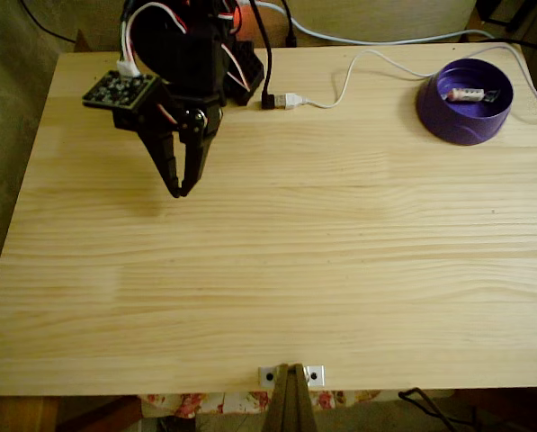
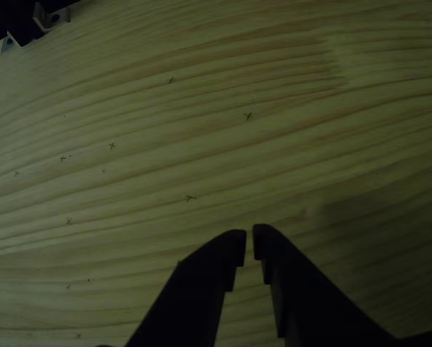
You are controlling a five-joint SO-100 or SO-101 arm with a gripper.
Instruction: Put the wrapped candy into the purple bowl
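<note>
Purple bowl (image 1: 464, 112), far right of the worktop (image 1: 277, 270): wrapped candy (image 1: 466, 94) lies inside; placing looks done. Hand (image 1: 180, 190), well apart at left: narrowed nearly closed, holding nothing.

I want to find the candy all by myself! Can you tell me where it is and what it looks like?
Look at the wooden table in the fixed view and go to its far right corner, where a purple bowl sits. The candy lies inside that bowl. It is a small whitish sweet, the only thing in the bowl, far from the black gripper on the left.
</note>
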